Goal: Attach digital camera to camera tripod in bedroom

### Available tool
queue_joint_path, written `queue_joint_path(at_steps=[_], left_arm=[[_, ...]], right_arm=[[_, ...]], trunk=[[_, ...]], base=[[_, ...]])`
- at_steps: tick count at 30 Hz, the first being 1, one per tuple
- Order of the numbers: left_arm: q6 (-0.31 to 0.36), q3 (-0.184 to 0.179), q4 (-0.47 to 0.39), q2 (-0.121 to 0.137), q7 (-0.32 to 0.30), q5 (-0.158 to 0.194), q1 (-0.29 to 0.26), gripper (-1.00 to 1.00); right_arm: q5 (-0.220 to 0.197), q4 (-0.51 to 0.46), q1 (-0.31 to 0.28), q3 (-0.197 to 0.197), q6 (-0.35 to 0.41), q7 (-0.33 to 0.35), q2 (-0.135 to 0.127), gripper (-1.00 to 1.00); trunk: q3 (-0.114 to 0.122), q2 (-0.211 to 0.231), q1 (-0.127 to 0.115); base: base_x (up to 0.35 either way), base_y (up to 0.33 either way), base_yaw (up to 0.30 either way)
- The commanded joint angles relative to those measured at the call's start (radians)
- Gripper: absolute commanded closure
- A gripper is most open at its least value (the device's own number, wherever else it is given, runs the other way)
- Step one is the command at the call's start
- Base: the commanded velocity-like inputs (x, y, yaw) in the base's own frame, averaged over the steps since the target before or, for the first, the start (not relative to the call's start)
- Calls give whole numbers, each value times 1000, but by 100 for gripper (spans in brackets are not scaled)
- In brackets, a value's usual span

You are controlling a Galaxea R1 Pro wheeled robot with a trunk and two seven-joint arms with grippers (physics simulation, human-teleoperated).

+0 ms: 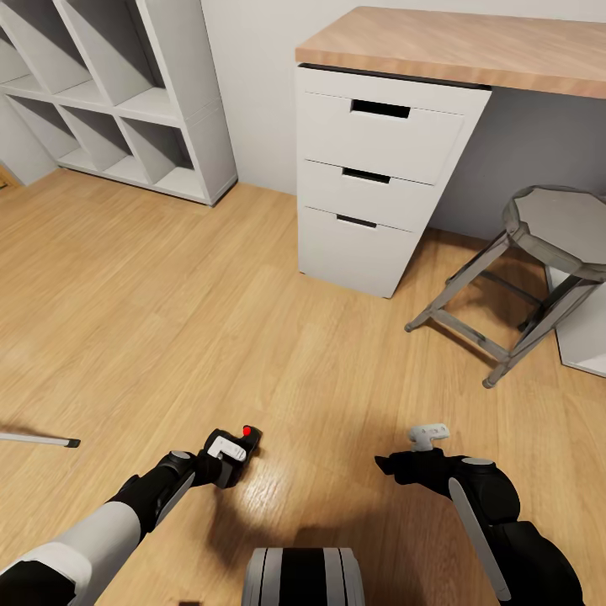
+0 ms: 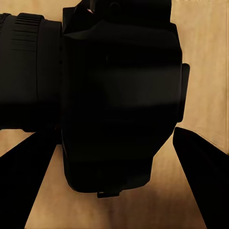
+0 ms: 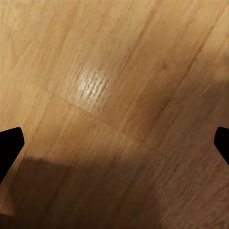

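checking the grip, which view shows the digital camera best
The left wrist view: the digital camera appears large, body and lens barrel seen close between the left gripper's fingers, though very dark. The head view shows a small part of it, with its red button. The right wrist view shows wood floor.

Light wood floor (image 1: 168, 320), white drawer unit (image 1: 379, 177) w/ 3 drawers, grey stool (image 1: 522, 278), white shelf unit (image 1: 109, 93)

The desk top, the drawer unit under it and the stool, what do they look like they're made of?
The desk top looks like light wood or a wood veneer, with visible grain and a matte finish. The drawer unit looks like smooth white painted board, with dark slot handles. The stool looks like weathered grey wood, though painted metal cannot be ruled out.
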Motion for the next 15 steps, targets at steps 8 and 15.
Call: queue_joint_path(at_steps=[8,15], left_arm=[[6,-4,-2,1,-1,-2,0,100],[-4,-4,-1,0,-2,-4,0,100]], right_arm=[[-8,-1,-1,1,4,-5,-1,-100],[-8,-1,-1,1,4,-5,-1,-100]], trunk=[[-1,0,0],[-1,0,0]], base=[[0,0,0],[0,0,0]])
